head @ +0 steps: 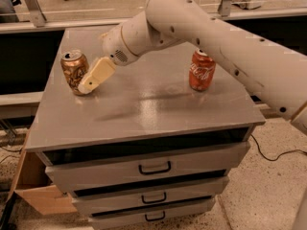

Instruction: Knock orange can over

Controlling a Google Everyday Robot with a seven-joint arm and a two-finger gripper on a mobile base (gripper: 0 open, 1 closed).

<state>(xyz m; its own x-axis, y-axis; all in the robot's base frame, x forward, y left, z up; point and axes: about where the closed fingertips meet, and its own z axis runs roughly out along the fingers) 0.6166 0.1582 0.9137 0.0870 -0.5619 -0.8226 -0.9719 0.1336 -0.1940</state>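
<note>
The orange can [74, 71], golden-tan with a mottled pattern and a silver top, stands upright at the left side of the grey cabinet top [144, 104]. My gripper [91, 83], cream-coloured, reaches in from the right and its tip is in front of the can's lower right side. The white arm stretches across the top from the right.
A red Coca-Cola can [201, 70] stands upright at the right of the cabinet top. The cabinet has several drawers [153, 166] below. A cardboard box [36, 195] sits on the floor at the lower left. A cable [273, 155] lies on the floor at the right.
</note>
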